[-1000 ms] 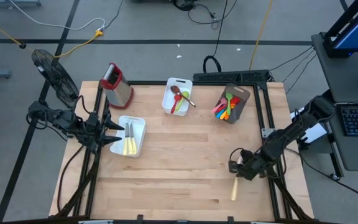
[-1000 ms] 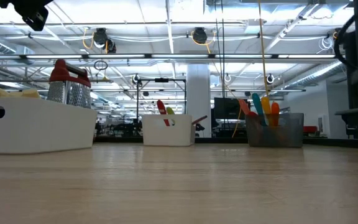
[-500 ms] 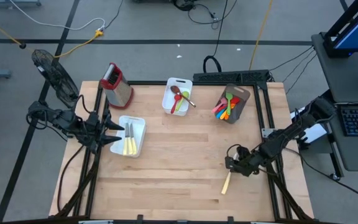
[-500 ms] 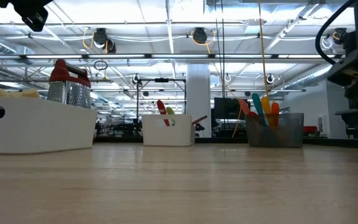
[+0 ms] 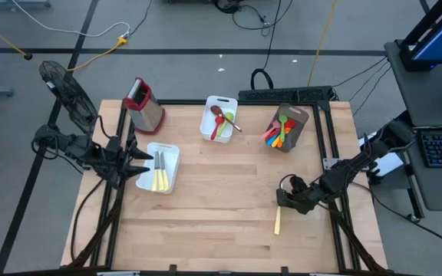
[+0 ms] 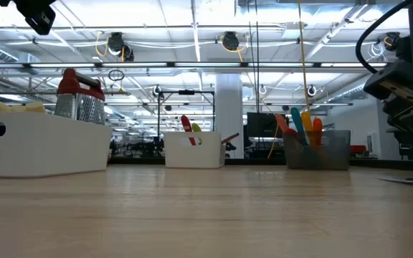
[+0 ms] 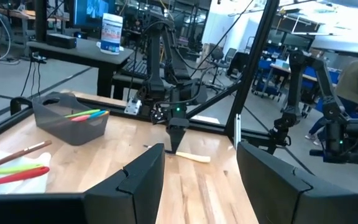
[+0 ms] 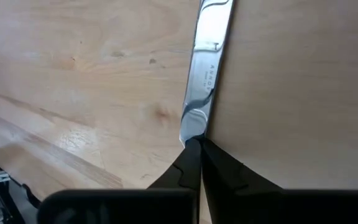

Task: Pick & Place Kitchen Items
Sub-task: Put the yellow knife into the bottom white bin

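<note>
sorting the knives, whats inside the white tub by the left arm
The white tub holds cream-handled knives lying side by side, at least two, dark blades toward the grater. The exact count is unclear.

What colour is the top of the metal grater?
Red. The grater has a red top above its silver body, clearest in the high view.

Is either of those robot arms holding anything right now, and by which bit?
The right gripper is shut on a cream-handled knife, pinching the base of its metal blade. The left gripper, beside the knife tub, is open and holds nothing.
</note>
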